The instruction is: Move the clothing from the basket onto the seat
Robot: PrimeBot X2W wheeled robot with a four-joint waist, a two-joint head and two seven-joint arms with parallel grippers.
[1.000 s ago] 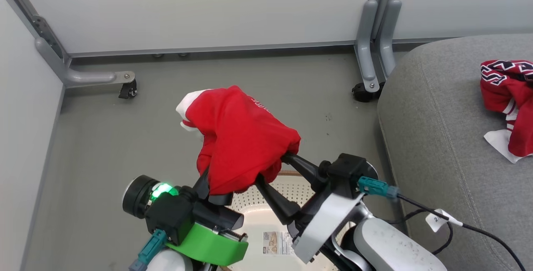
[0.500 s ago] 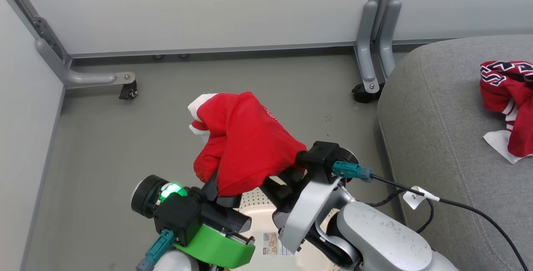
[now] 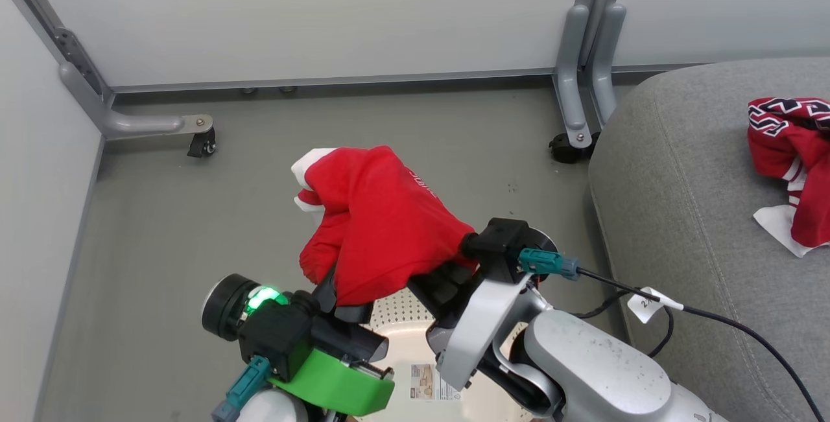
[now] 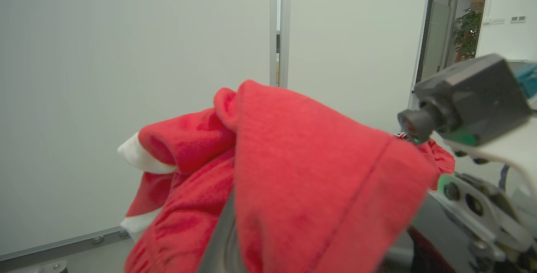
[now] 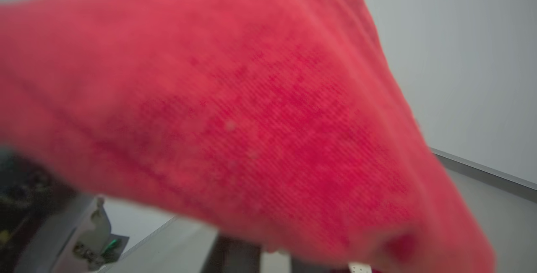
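Fingers of right gripper (image 3: pixel 433 281) just snapped together. 1 second back they stood wide apart on either side of the near-right hem of the plain red garment (image 3: pixel 382 221). Now they're closed with that hem pinched between them, tips buried in cloth. Right arm also pushed in toward the left. Left gripper (image 3: pixel 338 297) is unchanged, clamped tight on the garment's near-left part with cloth draped over it.

Garment barely shifted. It hangs in the air between the 2 grippers, over the far edge of the laundry basket (image 3: pixel 395 310) and clear of it. Basket's perforated bottom and label sticker (image 3: pixel 425 380) show between the arms.

Grey seat (image 3: pixel 681 214) sits to the right, well apart from the held piece. Lettered red garment (image 3: pixel 788 156) already lies on the seat's far-right part.

Meaning for the task: 2-handed hold looks set and the lift is done, so carrying right to the seat comes next. Probably the last piece, but the arms hide much of the basket, so can't confirm. White-trimmed end on the far left dangles loose and may swing on the way.
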